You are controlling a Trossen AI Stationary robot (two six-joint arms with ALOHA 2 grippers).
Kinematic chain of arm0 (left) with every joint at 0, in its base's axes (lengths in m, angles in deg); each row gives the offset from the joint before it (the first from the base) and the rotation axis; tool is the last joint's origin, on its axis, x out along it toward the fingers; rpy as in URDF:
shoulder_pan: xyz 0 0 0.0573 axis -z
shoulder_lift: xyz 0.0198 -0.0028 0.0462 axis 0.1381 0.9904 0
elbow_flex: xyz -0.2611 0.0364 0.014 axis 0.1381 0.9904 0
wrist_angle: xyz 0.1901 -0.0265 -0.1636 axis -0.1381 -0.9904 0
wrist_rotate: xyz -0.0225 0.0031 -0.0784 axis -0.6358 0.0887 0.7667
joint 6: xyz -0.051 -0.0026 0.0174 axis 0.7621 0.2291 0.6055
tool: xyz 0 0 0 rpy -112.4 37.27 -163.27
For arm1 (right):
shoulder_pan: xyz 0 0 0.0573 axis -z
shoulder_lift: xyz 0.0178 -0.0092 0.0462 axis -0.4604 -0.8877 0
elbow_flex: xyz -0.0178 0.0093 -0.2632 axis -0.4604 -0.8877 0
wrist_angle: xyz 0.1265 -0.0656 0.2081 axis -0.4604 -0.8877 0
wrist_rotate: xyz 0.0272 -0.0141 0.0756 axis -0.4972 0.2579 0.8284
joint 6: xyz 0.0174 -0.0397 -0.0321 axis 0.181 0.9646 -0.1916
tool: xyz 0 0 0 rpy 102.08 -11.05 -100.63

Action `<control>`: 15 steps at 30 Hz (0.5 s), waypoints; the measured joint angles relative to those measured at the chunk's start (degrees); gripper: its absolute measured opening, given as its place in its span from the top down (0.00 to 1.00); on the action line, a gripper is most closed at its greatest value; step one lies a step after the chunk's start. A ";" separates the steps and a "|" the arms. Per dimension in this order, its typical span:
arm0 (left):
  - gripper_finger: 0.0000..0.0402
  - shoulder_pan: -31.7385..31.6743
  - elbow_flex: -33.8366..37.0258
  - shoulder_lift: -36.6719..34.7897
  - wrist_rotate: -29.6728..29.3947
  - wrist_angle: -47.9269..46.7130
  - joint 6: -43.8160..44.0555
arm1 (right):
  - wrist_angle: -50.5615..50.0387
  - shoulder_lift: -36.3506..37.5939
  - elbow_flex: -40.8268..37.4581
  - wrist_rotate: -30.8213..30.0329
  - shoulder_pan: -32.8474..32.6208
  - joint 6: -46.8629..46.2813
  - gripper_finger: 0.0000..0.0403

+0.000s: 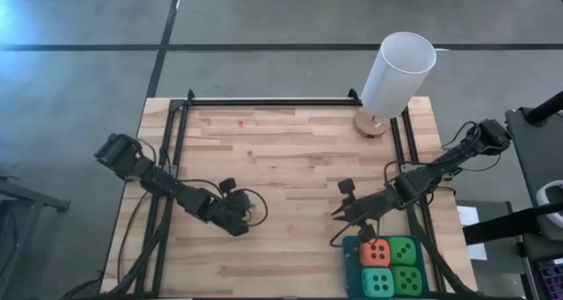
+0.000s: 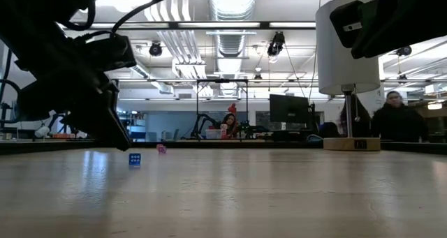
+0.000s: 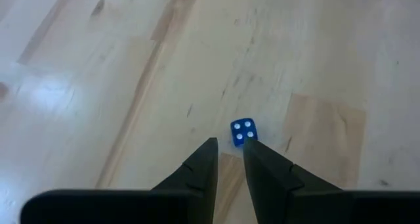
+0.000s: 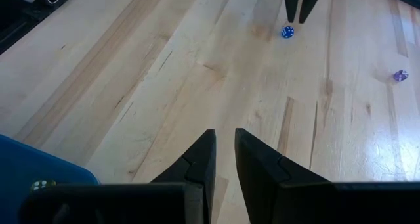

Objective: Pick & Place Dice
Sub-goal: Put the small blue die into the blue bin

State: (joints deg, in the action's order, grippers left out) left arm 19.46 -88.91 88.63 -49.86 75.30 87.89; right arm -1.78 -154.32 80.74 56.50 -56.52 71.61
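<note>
Four soft dice sit in a blue tray [image 1: 348,247] at the table's near right corner: orange-red [image 1: 376,253], green [image 1: 404,250], turquoise [image 1: 378,282], green [image 1: 406,281]. My right gripper [image 1: 339,214] [image 4: 225,135] hovers just left of the tray, with its fingers a narrow gap apart and holding nothing. My left gripper [image 1: 242,225] [image 3: 230,145] is low over the table's near middle, narrowly open. A tiny blue die [image 3: 243,133] [image 2: 134,158] [image 4: 287,32] lies flat on the wood just beyond its fingertips, untouched.
A tall white cylinder [image 1: 398,71] stands on a round wooden base [image 1: 371,122] at the far right corner. A tiny purple die [image 4: 400,75] and a pink one [image 2: 161,149] lie on the wood farther off. Black rails [image 1: 264,100] frame the table. People sit in the room behind.
</note>
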 joint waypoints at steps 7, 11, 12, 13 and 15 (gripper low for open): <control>0.81 0.00 0.76 -0.02 -0.01 0.51 1.49 | 0.00 0.00 0.00 0.02 -0.02 0.00 0.87; 0.81 0.00 0.76 -0.02 0.00 1.72 0.59 | 0.03 0.00 -0.02 0.02 -0.01 0.00 0.87; 0.81 0.00 0.76 -0.02 0.00 1.72 0.46 | 0.03 0.00 -0.02 0.02 -0.02 0.00 0.87; 0.81 0.00 0.76 -0.02 0.00 1.70 0.44 | 0.02 0.00 -0.02 0.02 -0.02 0.00 0.87; 0.81 0.00 0.97 -0.02 0.00 1.94 0.42 | 0.04 0.00 -0.02 0.02 -0.01 0.00 0.87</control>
State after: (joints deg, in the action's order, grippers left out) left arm 19.46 -87.94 88.61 -49.86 77.24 88.30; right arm -1.74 -154.32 80.72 56.52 -56.52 71.61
